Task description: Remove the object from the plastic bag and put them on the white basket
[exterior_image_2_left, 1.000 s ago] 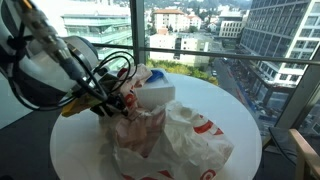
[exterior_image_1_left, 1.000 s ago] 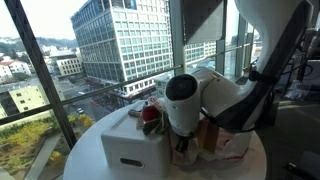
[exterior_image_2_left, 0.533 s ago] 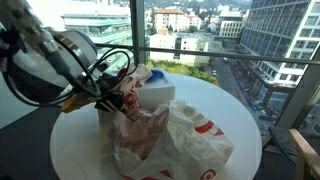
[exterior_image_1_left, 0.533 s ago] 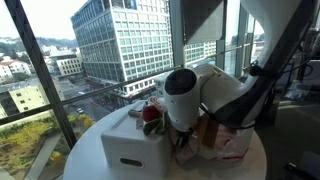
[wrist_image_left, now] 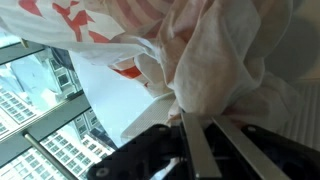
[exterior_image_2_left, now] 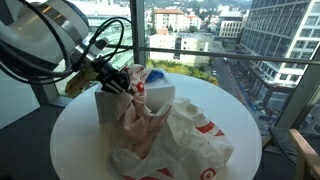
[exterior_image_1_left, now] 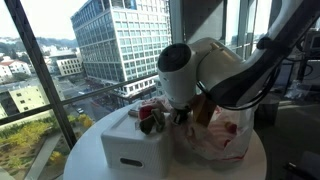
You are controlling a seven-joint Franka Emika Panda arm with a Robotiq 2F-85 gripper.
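Note:
A crumpled white plastic bag with red print lies on the round white table. In an exterior view it bulges beside the arm as the plastic bag. The white basket stands next to it, with red items at its back edge. It shows again as the white basket. My gripper is shut on a pulled-up fold of the bag. In the wrist view my gripper pinches the film of the plastic bag. The object inside is hidden by the film.
The table stands against floor-to-ceiling windows with city buildings outside. The table edge drops off close to the bag. A blue-and-white item sits at the basket.
The jaws have shut on the bag. The arm has risen and drawn the pinched part of the bag up off the table.

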